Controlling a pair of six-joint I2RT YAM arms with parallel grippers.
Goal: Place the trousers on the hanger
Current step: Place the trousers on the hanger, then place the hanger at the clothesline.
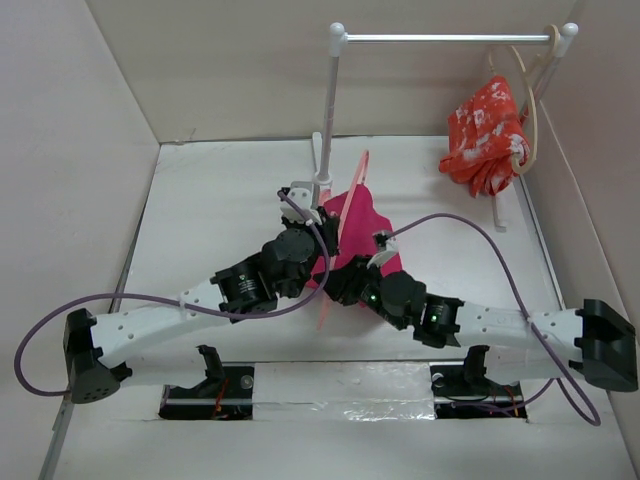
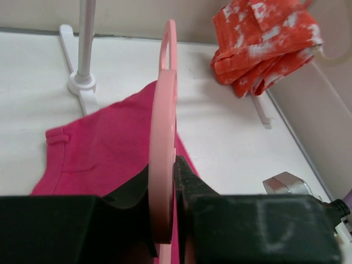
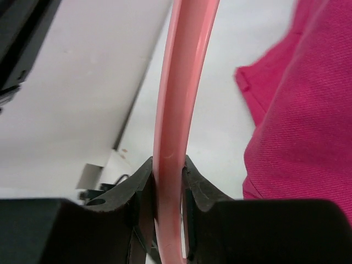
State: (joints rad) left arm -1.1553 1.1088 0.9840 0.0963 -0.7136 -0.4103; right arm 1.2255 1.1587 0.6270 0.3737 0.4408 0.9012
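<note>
The magenta trousers point(image 1: 372, 222) hang over the hanger above the white table behind both grippers; they also show in the left wrist view point(image 2: 104, 148) and the right wrist view point(image 3: 308, 115). The light-pink hanger point(image 1: 350, 215) stands on edge, its hook toward the rack. My left gripper point(image 1: 322, 225) is shut on the hanger point(image 2: 163, 137) near its upper part. My right gripper point(image 1: 342, 282) is shut on the hanger's lower bar point(image 3: 181, 93).
A white rack point(image 1: 330, 110) stands at the back with a rail across to the right. A beige hanger point(image 1: 530, 100) on it bears a red-orange patterned garment point(image 1: 490, 135). The rack's foot point(image 2: 82, 88) is close behind the trousers. Walls enclose the table.
</note>
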